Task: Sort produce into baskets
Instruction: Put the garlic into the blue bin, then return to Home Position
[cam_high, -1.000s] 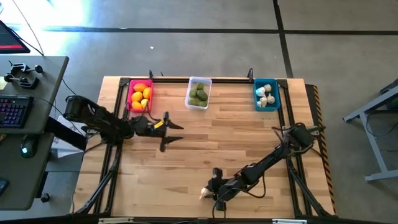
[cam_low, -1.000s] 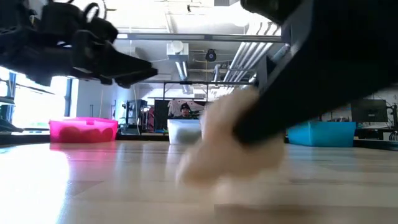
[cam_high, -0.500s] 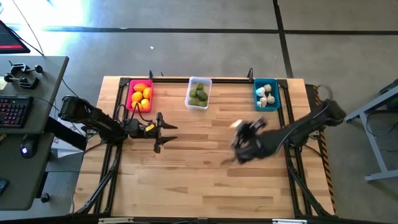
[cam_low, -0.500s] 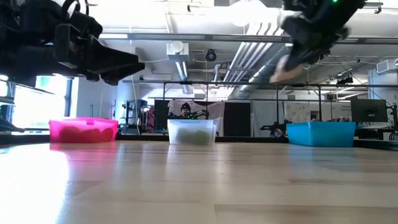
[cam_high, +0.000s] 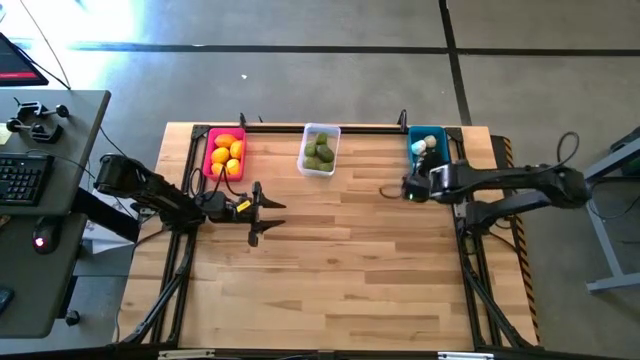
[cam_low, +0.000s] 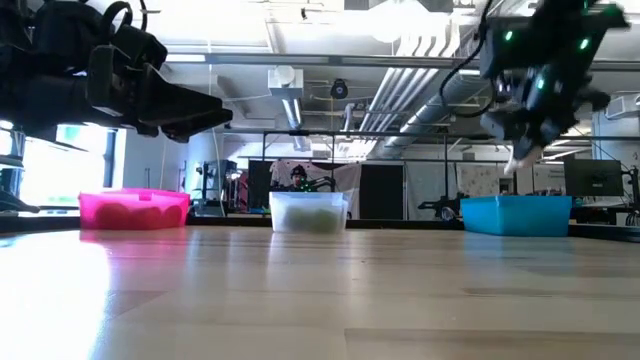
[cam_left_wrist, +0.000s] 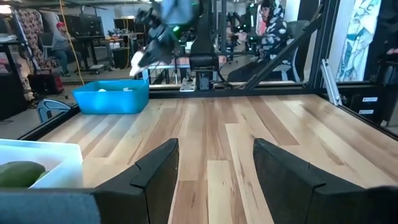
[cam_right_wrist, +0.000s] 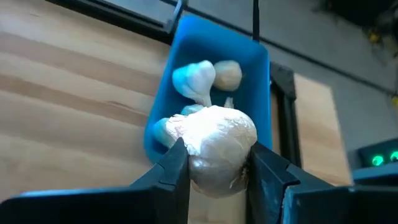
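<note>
Above the teal basket (cam_right_wrist: 214, 43), right fingers (cam_right_wrist: 174, 168) clamping a garlic bulb (cam_right_wrist: 214, 146) — no readable labels.

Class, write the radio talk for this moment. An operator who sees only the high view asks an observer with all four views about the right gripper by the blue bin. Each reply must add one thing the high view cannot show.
Operator: The left gripper waits over the table near the pink bin. From above, the right gripper is just a dark shape beside the blue bin. Is it holding anything?
Observer: Yes. The right wrist view shows its fingers shut on a garlic bulb.
Operator: Is it high enough to pass over the bin's wall?
Observer: The low view shows it well above the table, higher than the bin's rim.
</note>
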